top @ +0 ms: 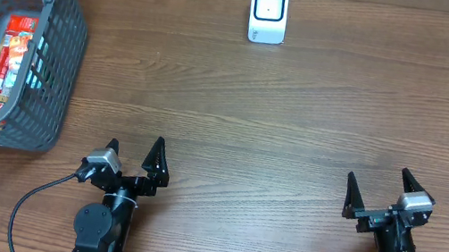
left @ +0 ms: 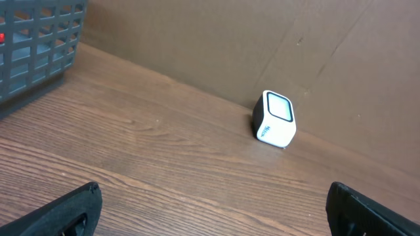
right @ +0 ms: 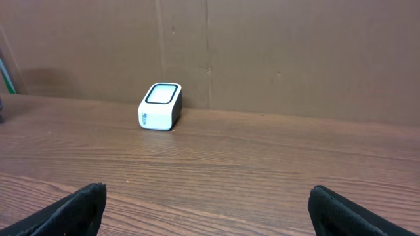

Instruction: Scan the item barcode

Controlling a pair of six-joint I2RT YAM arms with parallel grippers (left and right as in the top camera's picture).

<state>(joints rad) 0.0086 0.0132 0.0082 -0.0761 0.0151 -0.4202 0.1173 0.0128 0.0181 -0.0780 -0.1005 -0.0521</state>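
Resting at near edge of surface [top: 252, 121]: left fingers [top: 155, 158], right fingers [top: 352, 193], both spread, empty. Item: red packet [top: 6, 64] inside grey basket [top: 70, 47], far left. Scanner [top: 269, 13] at back. Risk: fingers snagging basket mesh; barcode turned away from scanner.

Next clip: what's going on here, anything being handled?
Nothing is being handled. The left end effector and right end effector are both open and empty at the near edge of the wooden table. A red package lies inside the gray plastic basket at the far left. The white barcode scanner stands near the back edge. The item has not been picked up or scanned.
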